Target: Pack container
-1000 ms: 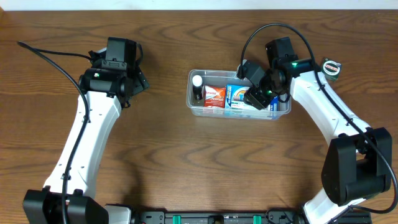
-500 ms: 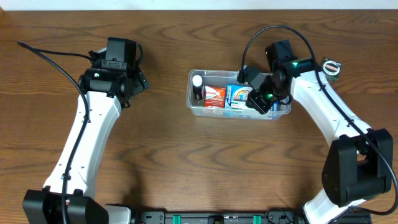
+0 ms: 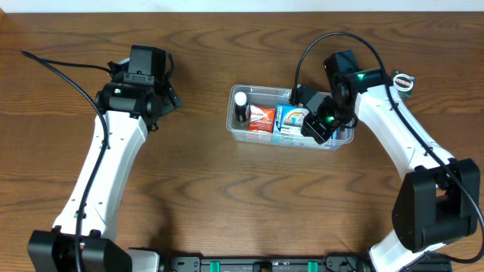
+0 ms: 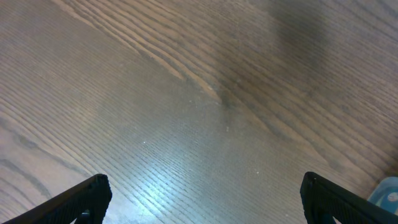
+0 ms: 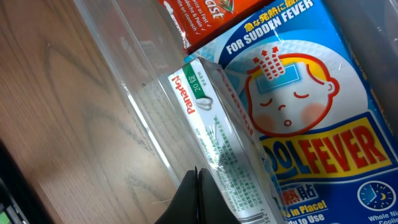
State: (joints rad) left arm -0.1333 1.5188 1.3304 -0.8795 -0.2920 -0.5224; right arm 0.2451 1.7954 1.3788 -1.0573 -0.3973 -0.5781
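Pairs white link shells [image 3: 113, 151] with black joints [image 3: 431, 204]. Trails black cables [image 3: 53, 64]. Tips left gripper [image 4: 205, 190] with black fingers [image 4: 87, 196].

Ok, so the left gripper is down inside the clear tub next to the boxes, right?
No, the right gripper is above the clear tub, over the boxes; the overhead view shows the left gripper far off to the side.

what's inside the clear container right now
A white-capped bottle, a red box, a blue Cool Fever box and a Panadol box. The right pincer covers the right end of the container, so anything there is hidden.
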